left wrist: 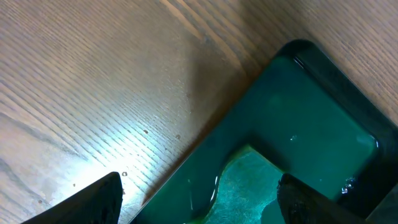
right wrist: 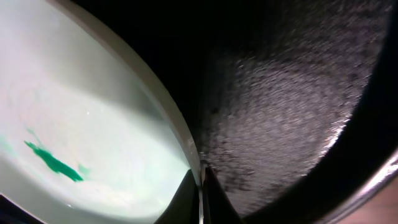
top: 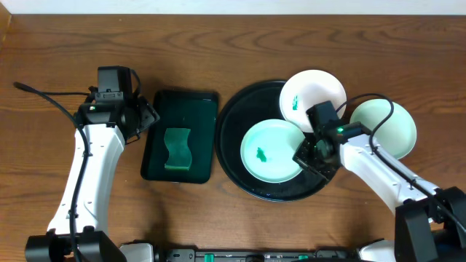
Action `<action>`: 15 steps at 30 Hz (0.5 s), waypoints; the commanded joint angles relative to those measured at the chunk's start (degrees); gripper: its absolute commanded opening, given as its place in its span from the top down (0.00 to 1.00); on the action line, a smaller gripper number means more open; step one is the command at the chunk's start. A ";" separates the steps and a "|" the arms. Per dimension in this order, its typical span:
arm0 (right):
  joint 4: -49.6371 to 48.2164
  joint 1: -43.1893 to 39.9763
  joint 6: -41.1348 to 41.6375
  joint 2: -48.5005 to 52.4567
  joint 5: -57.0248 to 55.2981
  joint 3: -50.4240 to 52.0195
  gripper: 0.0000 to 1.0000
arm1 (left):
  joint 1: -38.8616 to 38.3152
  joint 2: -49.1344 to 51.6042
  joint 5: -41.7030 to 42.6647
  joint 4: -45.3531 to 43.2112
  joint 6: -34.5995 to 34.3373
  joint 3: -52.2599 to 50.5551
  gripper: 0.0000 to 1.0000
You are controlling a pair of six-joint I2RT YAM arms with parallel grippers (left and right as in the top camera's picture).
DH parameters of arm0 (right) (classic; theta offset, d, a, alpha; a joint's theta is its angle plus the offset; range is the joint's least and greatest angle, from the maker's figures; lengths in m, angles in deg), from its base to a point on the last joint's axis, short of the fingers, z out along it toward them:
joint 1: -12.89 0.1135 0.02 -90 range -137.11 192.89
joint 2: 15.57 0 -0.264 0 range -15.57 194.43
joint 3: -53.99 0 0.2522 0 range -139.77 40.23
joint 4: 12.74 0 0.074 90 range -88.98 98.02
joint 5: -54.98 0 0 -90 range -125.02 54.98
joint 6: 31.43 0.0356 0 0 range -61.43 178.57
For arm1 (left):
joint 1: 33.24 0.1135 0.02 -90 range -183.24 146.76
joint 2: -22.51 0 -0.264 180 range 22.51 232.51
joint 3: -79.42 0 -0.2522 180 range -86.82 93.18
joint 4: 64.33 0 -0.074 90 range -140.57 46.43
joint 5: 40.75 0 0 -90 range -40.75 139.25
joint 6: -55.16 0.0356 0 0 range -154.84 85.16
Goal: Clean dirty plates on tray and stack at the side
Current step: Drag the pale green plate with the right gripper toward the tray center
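Right end effector [right wrist: 200, 198] is closed on the rim of the smeared mint-green plate [top: 268, 151], one finger on each side of the edge, seen close up from the right wrist. That plate lies flat inside the round black tray [top: 230, 149] at the middle of the wooden table [top: 218, 44] and has a small green smear [top: 260, 153] near its centre.

The white plate [top: 314, 96] sits at the tray's far right. It overhangs the raised rim, its near edge meets the mint-green plate, and a green smear marks its left side. The second mint-green plate [top: 389, 129] rests on the table just to the right of the tray, outside it, partly hidden by the right arm [top: 371, 164].

On the left, the left end effector [left wrist: 202, 200] hangs open, its two fingers spread wide over the left edge of a dark rectangular tray [top: 182, 105]. A green sponge [top: 177, 149] lies inside that tray, and it shows between the spread fingers in the left wrist view. The rectangular tray sits just to the left of the round black tray, with their rims touching.
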 commanded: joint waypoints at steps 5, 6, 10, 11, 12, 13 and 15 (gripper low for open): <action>-2.69 1.70 8.09 -0.22 -1.66 0.26 0.98 | 0.17 0.11 -0.70 0.13 -0.07 0.83 0.20; -2.93 1.81 8.09 -0.22 -1.66 0.26 0.98 | 0.17 0.11 -0.70 0.13 -0.07 0.83 0.20; -4.74 1.92 7.26 -0.22 -1.62 0.26 0.83 | 0.17 0.11 -0.70 0.13 -0.07 0.83 0.20; -4.76 1.92 7.15 -0.22 -1.62 0.26 0.79 | 0.17 0.11 -0.70 0.13 -0.07 0.83 0.20; -4.72 1.92 6.93 -0.22 -1.60 0.26 0.77 | 0.17 0.11 -0.70 0.13 -0.07 0.83 0.20; -4.85 1.92 5.92 -0.22 -1.55 0.24 0.77 | 0.17 0.11 -0.70 0.13 -0.07 0.85 0.20; -5.66 1.90 0.17 -0.24 0.04 -0.11 0.74 | 0.17 0.11 -0.70 0.13 -0.07 0.83 0.20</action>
